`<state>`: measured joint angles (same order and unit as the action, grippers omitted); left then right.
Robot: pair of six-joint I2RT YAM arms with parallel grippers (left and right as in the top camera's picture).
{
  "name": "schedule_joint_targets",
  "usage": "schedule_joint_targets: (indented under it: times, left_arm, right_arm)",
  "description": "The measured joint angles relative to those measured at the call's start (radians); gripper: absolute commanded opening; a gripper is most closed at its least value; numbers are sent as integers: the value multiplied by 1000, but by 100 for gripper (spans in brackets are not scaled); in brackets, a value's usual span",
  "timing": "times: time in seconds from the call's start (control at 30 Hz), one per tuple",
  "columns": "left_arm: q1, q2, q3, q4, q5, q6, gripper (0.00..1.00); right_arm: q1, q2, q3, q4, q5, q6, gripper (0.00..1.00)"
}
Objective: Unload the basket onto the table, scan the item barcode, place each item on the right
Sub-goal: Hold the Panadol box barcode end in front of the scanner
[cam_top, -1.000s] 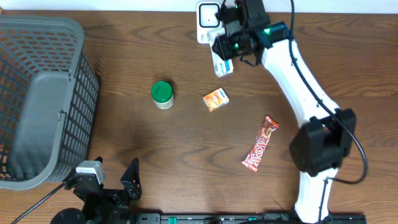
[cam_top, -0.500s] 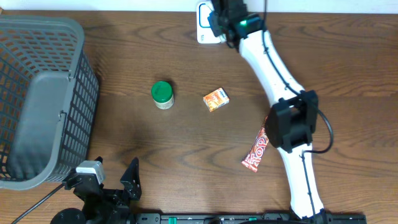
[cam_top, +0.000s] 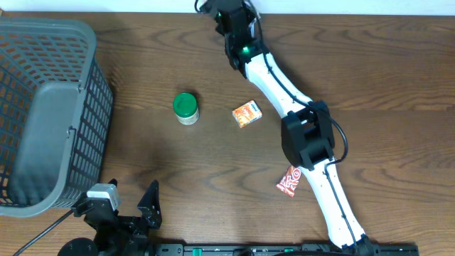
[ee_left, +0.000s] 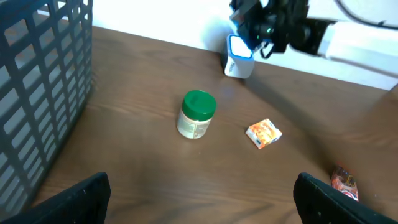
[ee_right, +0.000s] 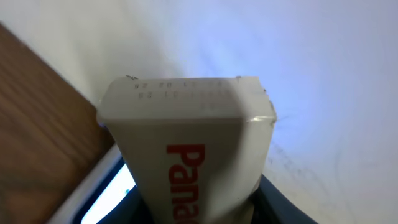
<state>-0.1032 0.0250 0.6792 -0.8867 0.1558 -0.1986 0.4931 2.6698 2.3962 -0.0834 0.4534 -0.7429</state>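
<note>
The right claw grips the box at the far edge of the worktop, just above the scanner. The box's long axis runs straight out of the claw, and the scanner lies below and to its left. The left claw gapes empty at the near edge, well apart.

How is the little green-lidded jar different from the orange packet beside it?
The jar is round with a green lid; the orange packet is a flat rectangle. The jar stands upright and rises taller, while the orange packet lies flat, turned askew to the table edge. Both rest on the wooden table, apart from each other.
</note>
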Motion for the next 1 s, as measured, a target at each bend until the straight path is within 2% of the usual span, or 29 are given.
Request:
schedule_joint_targets:
  times: [0.17,0.4,0.53,0.73,0.83,1.0]
  left_arm:
    - [0,0,0,0,0,0,94]
    - [0,0,0,1,0,0,95]
    - [0,0,0,0,0,0,94]
    - [0,0,0,0,0,0,94]
    - [0,0,0,0,0,0,94]
    - [0,0,0,1,0,0,94]
  right_arm:
    - [0,7,0,47,9,-99,19]
    - [1,7,1,3,10,-193,19]
    - [4,7,1,-1,27,-213,16]
    - [19,7,1,-36,156,-226,11]
    - [19,3,2,-153,253,-200,11]
    - [-13,-19,6,-554,406,-68,11]
